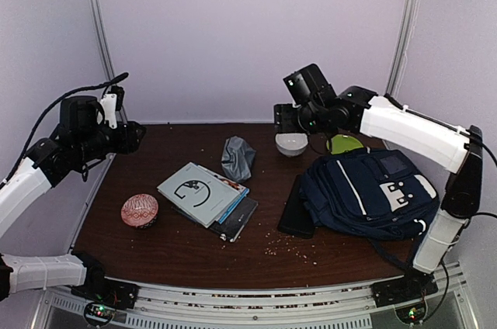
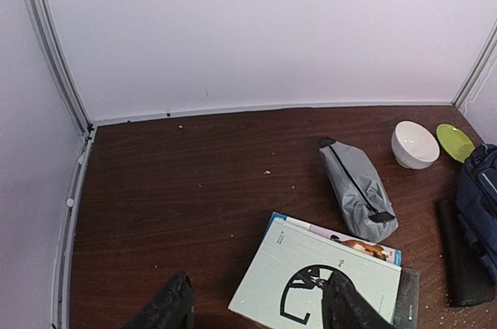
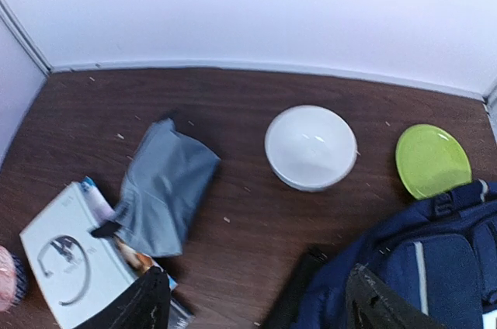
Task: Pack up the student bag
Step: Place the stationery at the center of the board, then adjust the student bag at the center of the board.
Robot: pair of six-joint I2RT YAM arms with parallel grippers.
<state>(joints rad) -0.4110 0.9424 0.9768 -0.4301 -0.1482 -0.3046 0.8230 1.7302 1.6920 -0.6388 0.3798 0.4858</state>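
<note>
From above, the large navy-blue fabric student bag (image 1: 369, 193) lies flat on the right side of the dark wooden tabletop (image 1: 155, 166), its white-striped face up. A flat black case (image 1: 296, 211) lies against its left edge. A stack of pale-covered books (image 1: 203, 193) sits at the centre. Farther back are a small grey fabric pouch (image 1: 238, 157), a white bowl (image 1: 291, 143) and a lime-green plate (image 1: 344, 143). A pink patterned round object (image 1: 140, 210) rests near the left. The left pincer (image 1: 138, 135) hovers far left, and the right pincer (image 1: 281, 118) is above the bowl.

From the left wrist, the fingers are spread wide over the books and grasp nothing.

From the right wrist, the fingers stand released and empty over the tabletop between the pouch and the bag.

Every loose item lies outside the bag. I cannot tell whether its zip is open. Packing looks barely begun.
</note>
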